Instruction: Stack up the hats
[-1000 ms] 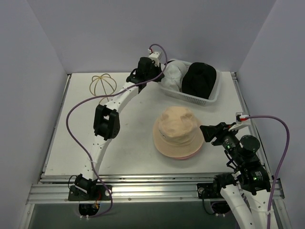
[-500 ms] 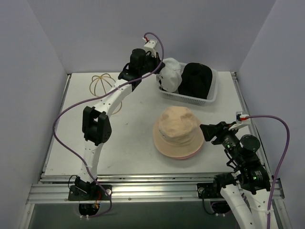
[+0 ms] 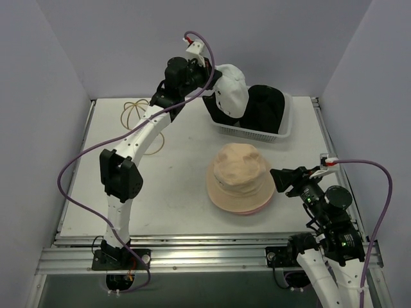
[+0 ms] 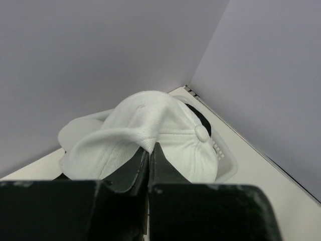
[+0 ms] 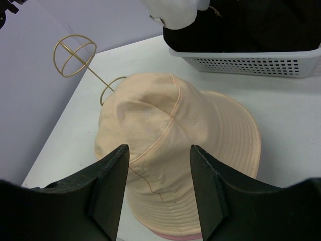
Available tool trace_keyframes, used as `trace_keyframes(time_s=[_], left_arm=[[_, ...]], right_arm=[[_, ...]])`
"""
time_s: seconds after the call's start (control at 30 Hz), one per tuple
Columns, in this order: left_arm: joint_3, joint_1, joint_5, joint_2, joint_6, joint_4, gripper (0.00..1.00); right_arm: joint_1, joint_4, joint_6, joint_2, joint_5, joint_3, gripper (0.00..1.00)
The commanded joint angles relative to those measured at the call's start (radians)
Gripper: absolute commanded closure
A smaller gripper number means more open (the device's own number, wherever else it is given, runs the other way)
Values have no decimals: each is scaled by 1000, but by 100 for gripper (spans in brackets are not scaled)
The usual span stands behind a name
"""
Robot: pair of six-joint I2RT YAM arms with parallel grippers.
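Now left gripper [image 4: 150,151] clamps white cap [image 4: 150,118], lifted higher above basket [image 3: 257,133] than half-second ago. Right gripper [image 5: 158,150], fingers apart, beside tan hat [image 3: 241,173], mid-bench.

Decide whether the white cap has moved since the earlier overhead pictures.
Yes. Pinched in the left gripper, the white cap has risen out of the white basket, which has shifted slightly left, and now hangs above its left end.
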Motion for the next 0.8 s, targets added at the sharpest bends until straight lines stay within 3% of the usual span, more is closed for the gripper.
trace_keyframes(time_s=[0.0, 0.23, 0.57, 0.77], left_arm=[[19, -7, 8, -65, -9, 30, 98], [19, -10, -83, -159, 42, -101, 98], [-87, 45, -390, -372, 22, -300, 98], [-239, 185, -413, -499, -51, -345, 98]], right_arm=[[1, 35, -8, -22, -8, 7, 52], [1, 61, 14, -15, -28, -5, 52], [1, 150, 55, -2, -91, -65, 52], [1, 146, 63, -30, -110, -65, 52]])
